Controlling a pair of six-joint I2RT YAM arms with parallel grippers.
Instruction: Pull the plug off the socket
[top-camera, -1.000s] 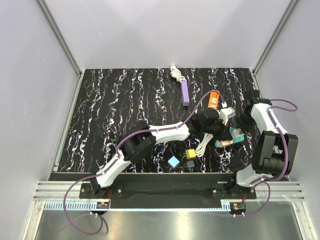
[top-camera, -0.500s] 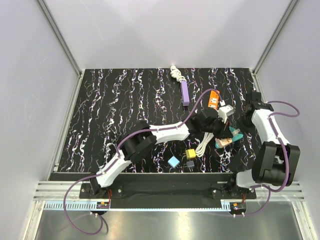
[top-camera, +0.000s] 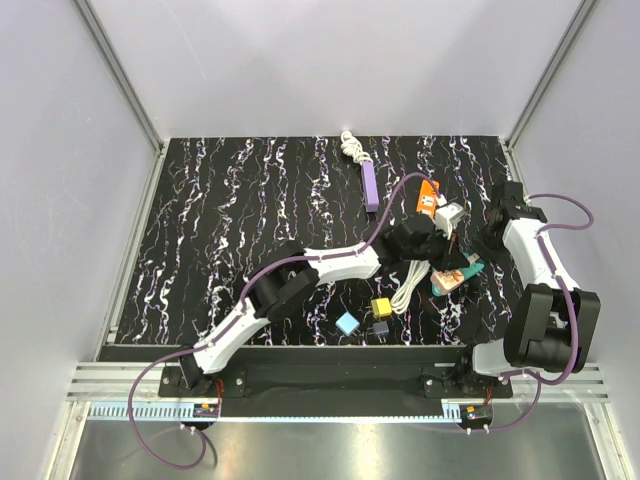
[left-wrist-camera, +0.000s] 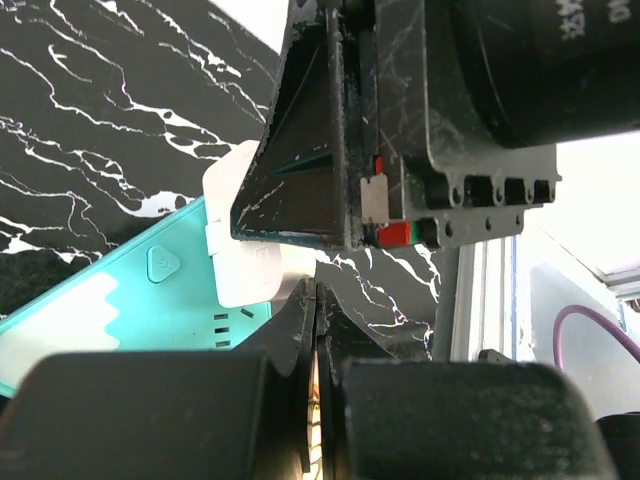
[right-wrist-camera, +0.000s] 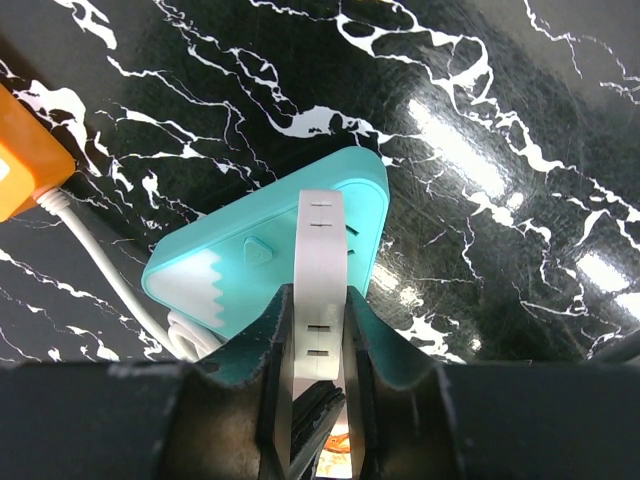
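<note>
Now right fingers pinch the plug near the socket edge; left fingers pressed together.

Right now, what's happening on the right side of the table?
The right tool is clamped on the white plug, which is seated in the teal socket. The left tool sits right next to the socket with jaws closed; what it grips, if anything, is hidden. The plug is not yet out.

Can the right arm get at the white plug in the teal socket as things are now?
Likely yes. The right end effector is shut on the plug, which stands in the socket. Nothing sits between them.
</note>
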